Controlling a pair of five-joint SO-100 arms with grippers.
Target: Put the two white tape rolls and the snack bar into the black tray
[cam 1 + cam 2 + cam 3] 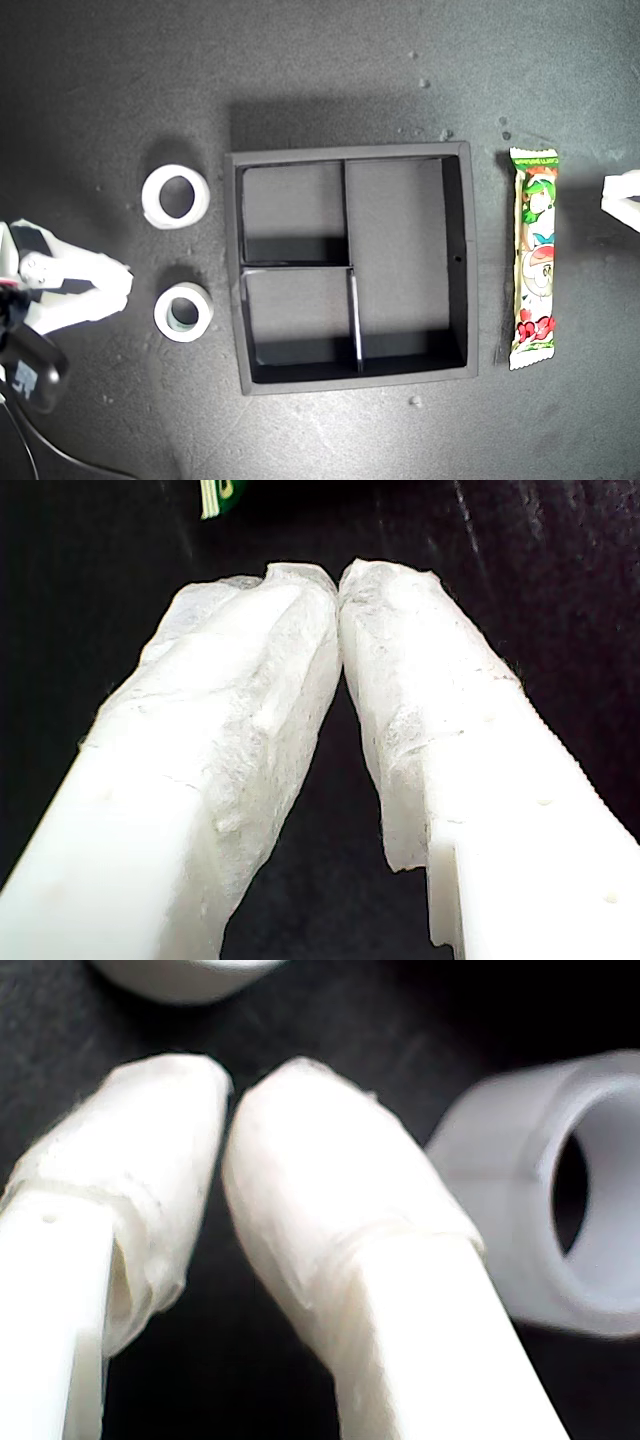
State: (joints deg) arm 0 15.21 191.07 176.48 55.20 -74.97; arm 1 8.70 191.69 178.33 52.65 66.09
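Both rolls (176,196) (184,311) and snack bar (533,258) outside tray (471,260); first gripper (338,578) and second gripper (228,1088) pinched together, seemingly empty.

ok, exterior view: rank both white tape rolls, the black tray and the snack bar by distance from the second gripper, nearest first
From my second gripper, shut at the exterior view's left:
1. Thicker white tape roll with greyish-green core, just beside it.
2. Thinner-walled white tape roll, further up.
3. Square matte black tray, centre.
4. Long green-and-white wrapped snack bar, beyond the tray, right side.
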